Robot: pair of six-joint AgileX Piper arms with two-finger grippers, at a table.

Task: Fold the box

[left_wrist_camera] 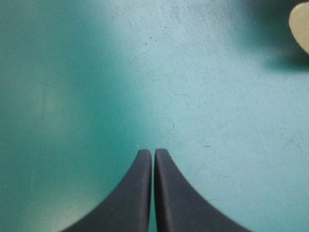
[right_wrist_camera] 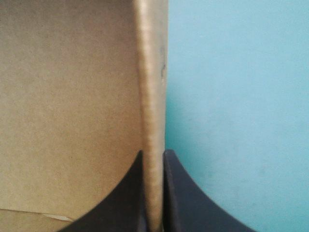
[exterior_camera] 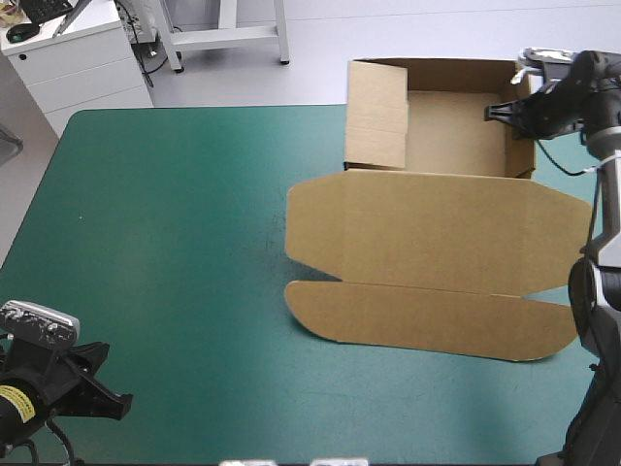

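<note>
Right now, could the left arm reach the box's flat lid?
Probably yes: only bare teal-green cover lies between the left hand, shut at its near left corner, and the lid. It is a long stretch, though.

Brown box (exterior_camera: 441, 199) at bench (exterior_camera: 165, 252) far right: tray (exterior_camera: 456, 131) open, walls up, lid (exterior_camera: 437, 262) flat toward near edge. Right jaws at tray's right wall. Left jaws over near-left corner, shut.

Matt board box (exterior_camera: 437, 233) on a finely scratched teal-green cover (exterior_camera: 175, 243)
</note>
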